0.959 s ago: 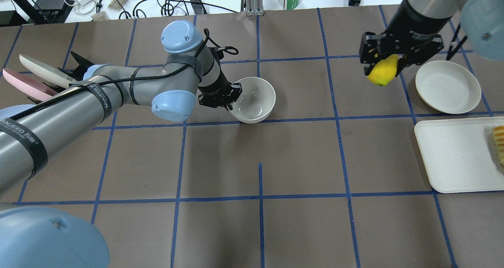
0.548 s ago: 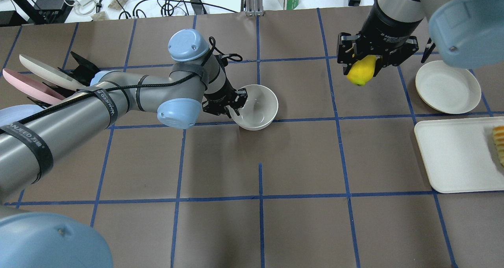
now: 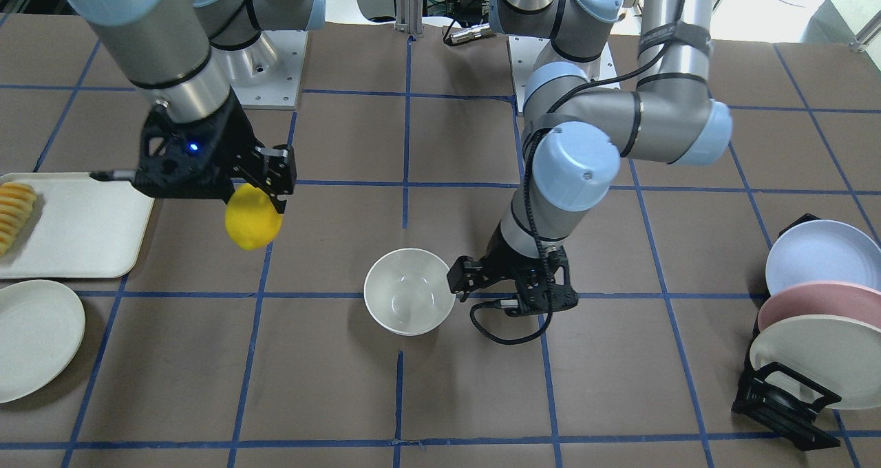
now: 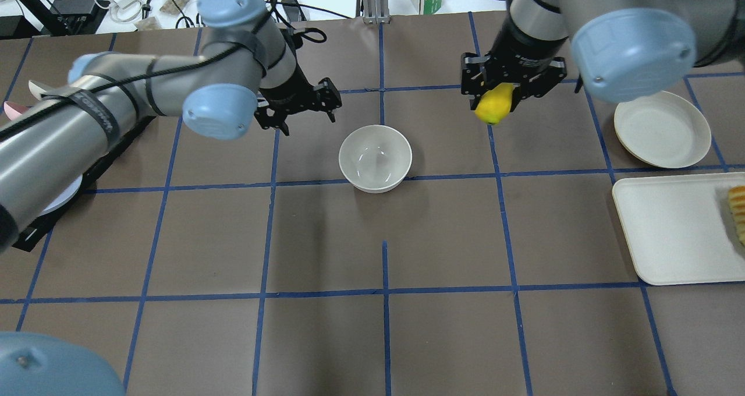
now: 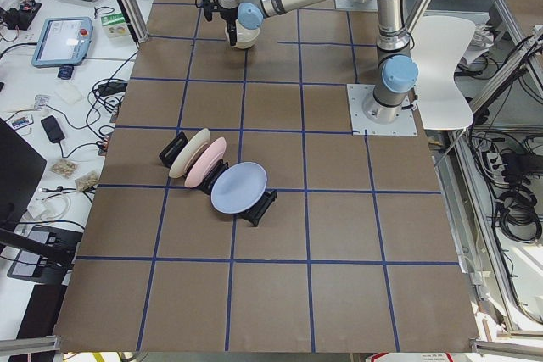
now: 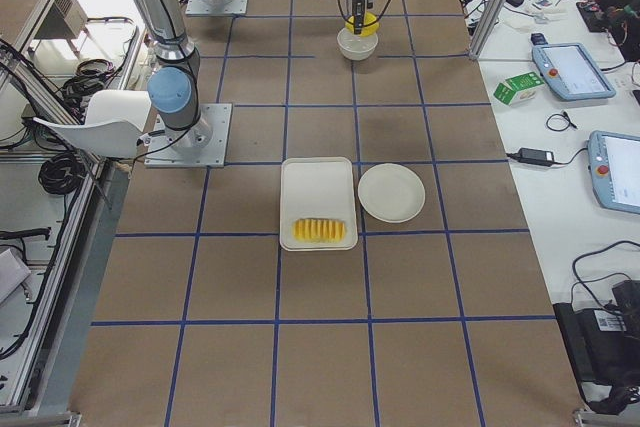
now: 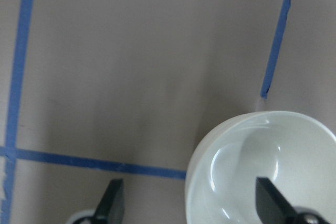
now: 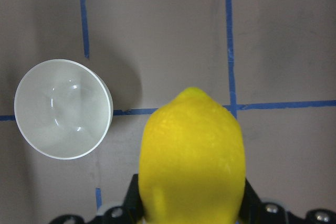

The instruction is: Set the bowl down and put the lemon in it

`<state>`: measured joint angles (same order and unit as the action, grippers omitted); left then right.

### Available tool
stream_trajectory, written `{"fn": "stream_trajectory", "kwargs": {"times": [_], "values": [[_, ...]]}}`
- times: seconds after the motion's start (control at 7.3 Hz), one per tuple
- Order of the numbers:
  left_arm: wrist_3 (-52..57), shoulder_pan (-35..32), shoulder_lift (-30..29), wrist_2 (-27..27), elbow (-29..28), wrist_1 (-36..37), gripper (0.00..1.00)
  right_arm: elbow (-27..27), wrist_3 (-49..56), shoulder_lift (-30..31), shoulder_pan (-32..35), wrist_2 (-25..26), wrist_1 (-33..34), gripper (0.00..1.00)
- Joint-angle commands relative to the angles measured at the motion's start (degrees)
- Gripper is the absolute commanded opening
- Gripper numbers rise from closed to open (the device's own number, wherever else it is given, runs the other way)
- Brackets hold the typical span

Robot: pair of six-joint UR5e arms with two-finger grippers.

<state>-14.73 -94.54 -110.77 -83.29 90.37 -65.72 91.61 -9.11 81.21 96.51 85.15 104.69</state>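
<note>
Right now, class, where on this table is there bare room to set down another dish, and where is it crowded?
Bare: the squares between the bowl and the white tray, and the row on the robot's side of the bowl. Crowded: the robot's right end, with tray and shallow plate, and its left end, with the plate rack.

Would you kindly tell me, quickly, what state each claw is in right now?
Left claw: open, holding nothing.
Right claw: closed on the lemon.
</note>
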Motion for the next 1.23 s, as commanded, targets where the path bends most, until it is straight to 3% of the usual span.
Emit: {"fn": "stream_trajectory", "kwargs": {"times": [0.0, 0.14, 0.41, 0.55, 0.82, 0.96, 1.1], "values": [[11.07, 7.76, 3.87, -2.99, -6.86, -12.72, 1.00, 0.06, -9.75, -10.41, 9.44, 3.34, 13.27, 0.17], [15.56, 8.23, 6.41, -9.02, -7.31, -14.07, 1.00, -0.03, -13.01, -14.37, 13.66, 5.01, 18.74, 0.17], [15.78, 8.14, 12.91, -9.17, -6.26, -20.80, 1.00, 0.76, -15.06, -17.66, 16.95, 5.91, 22.31, 0.18], [15.61, 7.97, 15.82, -8.82, -6.08, -23.81, 1.00, 0.85, -15.93, -19.41, 17.21, 5.99, 23.01, 0.26], [15.43, 7.62, 18.74, -0.68, -5.30, -24.80, 1.00, 1.02, -17.96, -23.19, 17.74, 5.99, 27.49, 0.25], [15.52, 7.44, 19.01, -0.73, -4.77, -24.37, 1.00, 1.20, -17.09, -23.12, 17.66, 6.08, 27.50, 0.27], [16.30, 7.44, 19.97, -1.69, -4.33, -25.24, 1.00, 1.81, -17.08, -23.46, 17.66, 7.65, 27.58, 0.54]]}}
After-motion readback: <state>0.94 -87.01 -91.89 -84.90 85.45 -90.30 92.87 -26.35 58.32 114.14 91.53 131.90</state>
